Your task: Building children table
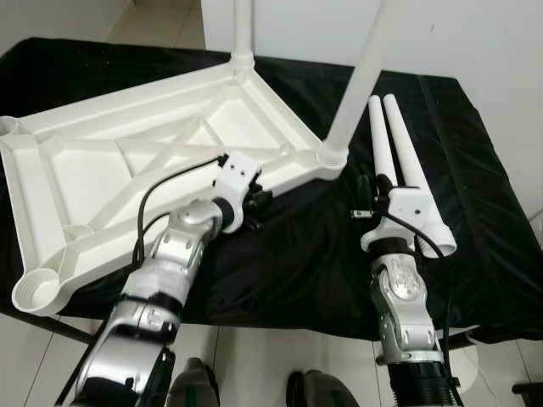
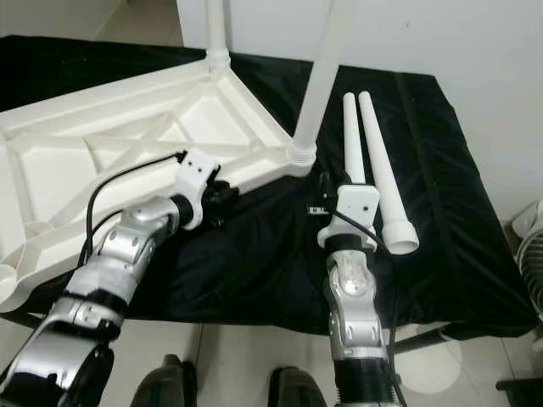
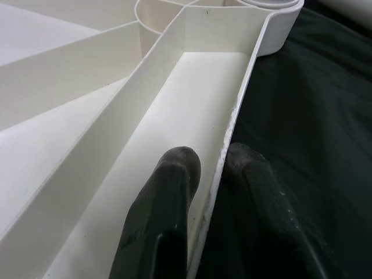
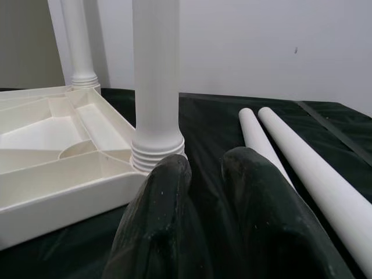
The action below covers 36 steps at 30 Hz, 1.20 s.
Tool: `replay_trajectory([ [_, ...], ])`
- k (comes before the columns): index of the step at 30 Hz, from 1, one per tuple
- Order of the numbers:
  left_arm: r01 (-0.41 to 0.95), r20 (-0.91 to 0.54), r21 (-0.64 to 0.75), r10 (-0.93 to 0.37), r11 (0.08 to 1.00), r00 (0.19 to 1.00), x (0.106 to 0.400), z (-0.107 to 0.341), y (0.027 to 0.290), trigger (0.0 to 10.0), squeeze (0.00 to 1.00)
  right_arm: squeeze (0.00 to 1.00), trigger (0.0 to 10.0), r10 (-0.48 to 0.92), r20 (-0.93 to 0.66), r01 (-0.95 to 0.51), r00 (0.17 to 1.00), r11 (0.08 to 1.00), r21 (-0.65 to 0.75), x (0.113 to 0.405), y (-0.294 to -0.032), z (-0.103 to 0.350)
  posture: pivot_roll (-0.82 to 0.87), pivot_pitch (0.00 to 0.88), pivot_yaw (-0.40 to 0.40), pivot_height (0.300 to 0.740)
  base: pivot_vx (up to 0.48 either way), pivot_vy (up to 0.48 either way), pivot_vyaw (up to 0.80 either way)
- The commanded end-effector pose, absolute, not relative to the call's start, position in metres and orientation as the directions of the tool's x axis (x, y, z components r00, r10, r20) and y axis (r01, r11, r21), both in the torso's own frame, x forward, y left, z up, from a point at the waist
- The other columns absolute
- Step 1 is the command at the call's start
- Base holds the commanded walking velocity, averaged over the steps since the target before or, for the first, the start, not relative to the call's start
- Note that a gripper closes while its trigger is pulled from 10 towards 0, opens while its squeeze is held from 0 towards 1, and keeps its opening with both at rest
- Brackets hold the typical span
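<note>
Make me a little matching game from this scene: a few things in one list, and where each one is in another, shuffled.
Things:
1. upturned white plastic tabletop
2. two loose white plastic legs
3. left gripper
4. right gripper

Places:
A. jaws either side of the tabletop's near rim
B. lying side by side on the black cloth, at the right
C. on the cloth, two legs already standing in its right-hand corners
D. low over the cloth, between the fitted near leg and the loose legs

Pairs: 1-C, 2-B, 3-A, 4-D
</note>
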State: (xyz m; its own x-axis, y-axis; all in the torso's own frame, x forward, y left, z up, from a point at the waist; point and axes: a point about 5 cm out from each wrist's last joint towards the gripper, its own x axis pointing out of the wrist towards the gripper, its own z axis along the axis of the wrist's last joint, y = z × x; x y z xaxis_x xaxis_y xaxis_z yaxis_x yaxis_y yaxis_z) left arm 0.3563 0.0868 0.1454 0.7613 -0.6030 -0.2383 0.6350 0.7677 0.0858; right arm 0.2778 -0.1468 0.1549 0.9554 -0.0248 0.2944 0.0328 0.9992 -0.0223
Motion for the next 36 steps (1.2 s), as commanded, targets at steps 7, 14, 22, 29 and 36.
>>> replay_trajectory([
  [7, 0.220, -0.142, 0.175, -0.196, 0.960, 0.970, 0.386, 0.157, 0.112, 0.0, 0.00, 0.00, 10.0, -0.027, 0.274, 0.033, 0.961, 0.999, -0.018, 0.278, -0.140, 0.150, 0.02, 0.102, 0.000, 0.740, 0.000, 0.000, 0.00],
  [14, 0.233, -0.120, 0.174, -0.214, 0.957, 0.969, 0.392, 0.162, 0.108, 10.0, 0.00, 0.00, 10.0, -0.028, 0.272, 0.034, 0.962, 0.999, -0.016, 0.277, -0.136, 0.149, 0.01, 0.103, 0.006, 0.740, 0.000, 0.000, 0.00],
  [22, 0.362, -0.065, 0.126, -0.356, 0.924, 0.932, 0.383, 0.163, 0.092, 10.0, 1.00, 0.00, 10.0, -0.031, 0.268, 0.036, 0.963, 0.999, -0.015, 0.275, -0.136, 0.148, 0.03, 0.107, 0.011, 0.740, 0.000, 0.000, 0.00],
  [29, 0.443, 0.036, 0.125, -0.451, 0.888, 0.892, 0.373, 0.180, 0.095, 10.0, 1.00, 0.00, 10.0, -0.016, 0.260, 0.021, 0.965, 1.000, -0.016, 0.274, -0.134, 0.145, 0.04, 0.107, 0.006, 0.740, 0.000, 0.000, 0.00],
  [36, 0.473, 0.096, 0.175, -0.493, 0.864, 0.865, 0.363, 0.196, 0.106, 10.0, 0.00, 0.00, 10.0, -0.008, 0.260, 0.015, 0.966, 1.000, -0.027, 0.277, -0.135, 0.146, 0.04, 0.104, 0.003, 0.740, 0.000, 0.000, 0.00],
])
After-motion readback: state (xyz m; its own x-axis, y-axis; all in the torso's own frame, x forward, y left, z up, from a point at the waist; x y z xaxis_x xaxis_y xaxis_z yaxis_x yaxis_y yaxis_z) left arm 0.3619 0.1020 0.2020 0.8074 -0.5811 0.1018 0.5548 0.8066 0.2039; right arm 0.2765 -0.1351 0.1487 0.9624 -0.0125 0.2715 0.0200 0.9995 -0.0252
